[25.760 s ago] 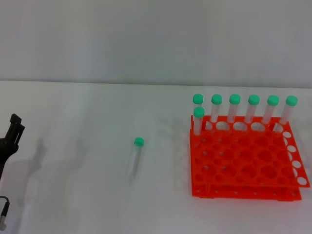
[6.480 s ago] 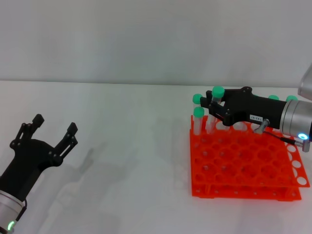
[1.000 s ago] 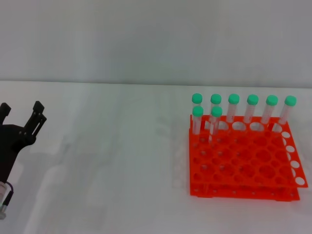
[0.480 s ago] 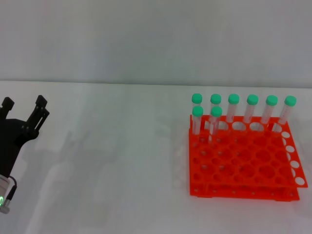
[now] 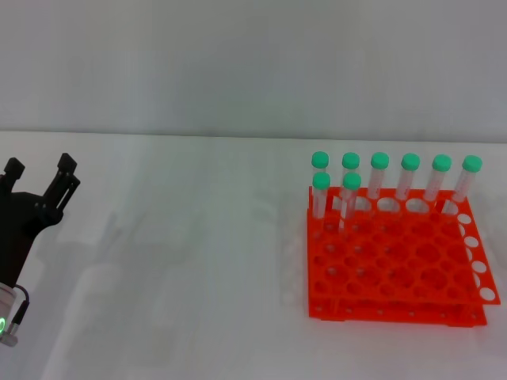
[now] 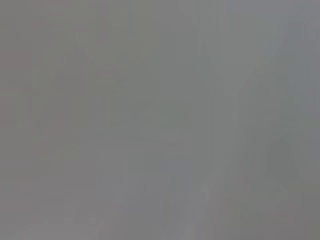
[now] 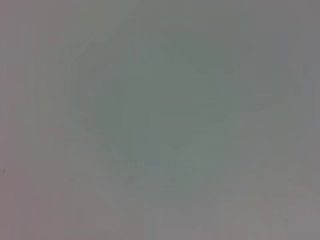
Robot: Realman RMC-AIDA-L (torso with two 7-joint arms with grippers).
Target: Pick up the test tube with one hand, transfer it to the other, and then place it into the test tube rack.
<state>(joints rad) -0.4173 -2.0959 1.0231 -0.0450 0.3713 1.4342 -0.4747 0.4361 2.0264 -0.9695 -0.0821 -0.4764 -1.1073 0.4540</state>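
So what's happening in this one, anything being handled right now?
Nothing is being held. The left gripper hangs open and empty above the white table, at its left edge. The right gripper is out of sight. The orange-red test tube rack stands on the right with eight green-capped tubes upright in it: six along the back row and two in the row in front, among them the test tube. No tube lies loose on the table, so the placing looks done.
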